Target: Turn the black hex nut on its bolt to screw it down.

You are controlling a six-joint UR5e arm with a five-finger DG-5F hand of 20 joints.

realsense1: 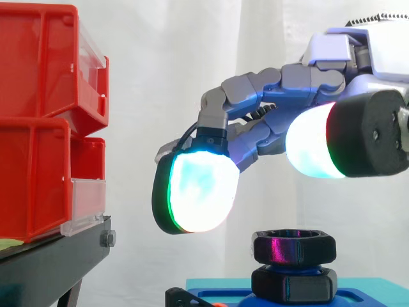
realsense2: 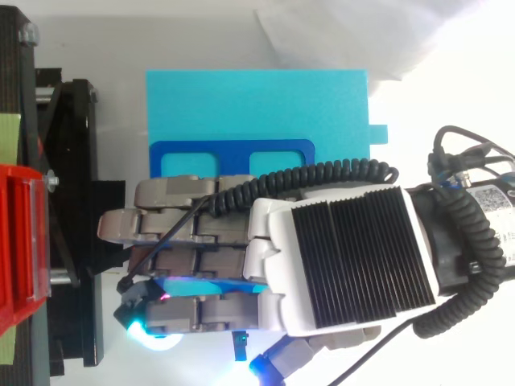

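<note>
A black hex nut (realsense1: 293,247) sits at the top of its bolt, above a second black hex piece (realsense1: 293,284) on a blue fixture (realsense1: 217,297). My hand (realsense1: 307,89) hovers above it, coming in from the right, with nothing in it. Its fingers (realsense1: 198,192) are loosely bent, with one glowing pad hanging left of the nut and another pad (realsense1: 310,148) above it to the right. No pad touches the nut. In the top view my hand (realsense2: 338,261) covers the nut.
Stacked red bins (realsense1: 45,115) on a black stand (realsense1: 51,262) fill the left side, close to my fingertips. A cyan plate (realsense2: 257,104) with a darker blue frame (realsense2: 233,153) lies under the hand. A white curtain is behind.
</note>
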